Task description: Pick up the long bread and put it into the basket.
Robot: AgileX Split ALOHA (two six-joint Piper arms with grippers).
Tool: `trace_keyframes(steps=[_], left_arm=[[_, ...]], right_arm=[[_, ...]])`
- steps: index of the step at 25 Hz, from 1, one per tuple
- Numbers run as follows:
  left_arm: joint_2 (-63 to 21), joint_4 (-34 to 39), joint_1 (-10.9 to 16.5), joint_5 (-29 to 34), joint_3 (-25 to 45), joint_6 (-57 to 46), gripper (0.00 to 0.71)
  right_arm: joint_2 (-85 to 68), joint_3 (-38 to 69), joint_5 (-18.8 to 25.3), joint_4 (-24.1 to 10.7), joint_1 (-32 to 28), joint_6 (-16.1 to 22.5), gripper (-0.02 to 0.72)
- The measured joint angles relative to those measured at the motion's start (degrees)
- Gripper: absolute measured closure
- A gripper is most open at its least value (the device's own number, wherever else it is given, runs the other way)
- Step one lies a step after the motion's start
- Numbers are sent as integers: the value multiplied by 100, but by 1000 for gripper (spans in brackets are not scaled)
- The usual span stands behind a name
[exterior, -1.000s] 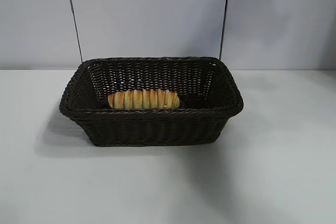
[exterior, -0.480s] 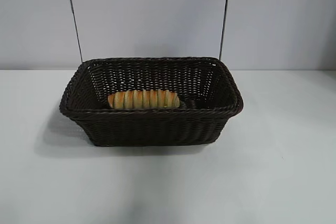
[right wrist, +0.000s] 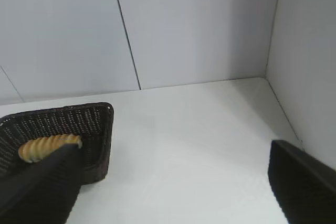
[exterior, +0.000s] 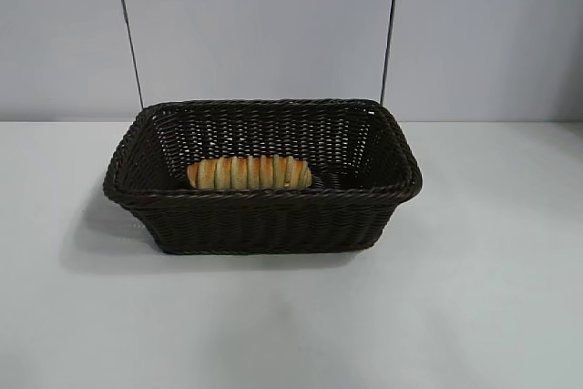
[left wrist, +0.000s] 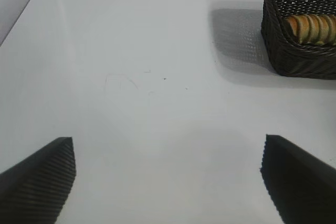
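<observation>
Nearest in the exterior view, bare white table (exterior: 291, 325), with neither arm in sight there. Farther back, near the middle of the table, the basket (exterior: 264, 220): dark brown wicker, rectangular, sloped sides, braided rim, long side toward the camera. Inside it, the long bread (exterior: 249, 172), lying flat and crosswise on the basket floor, close behind the near wall, golden with orange-brown ridges, touched by nothing. Behind that, a pale wall with two thin dark vertical seams. From the left wrist, the left gripper (left wrist: 168, 177) spread wide and empty, both fingertips low over bare table, well apart from the basket (left wrist: 294, 51), which sits off at a far corner with one end of the loaf (left wrist: 311, 28) showing above the rim. From the right wrist, the right gripper (right wrist: 173, 182) likewise released and holding nothing, one finger overlapping the basket corner (right wrist: 102, 140) in view, the bread (right wrist: 47, 147) just beyond it, contact not discernible.
</observation>
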Motion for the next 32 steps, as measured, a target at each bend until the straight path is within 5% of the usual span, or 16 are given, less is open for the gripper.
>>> trace_keyframes(steps=[14,22,32], left_arm=[[0,0,0,0,0,0,16],[0,0,0,0,0,0,16],[0,0,0,0,0,0,16]], right_arm=[[-792,2232,0,-89,0,-89,54],[-792,2508,-453,-119,0,-408,62],[-792,2515,-468,-119,0,-413,62]])
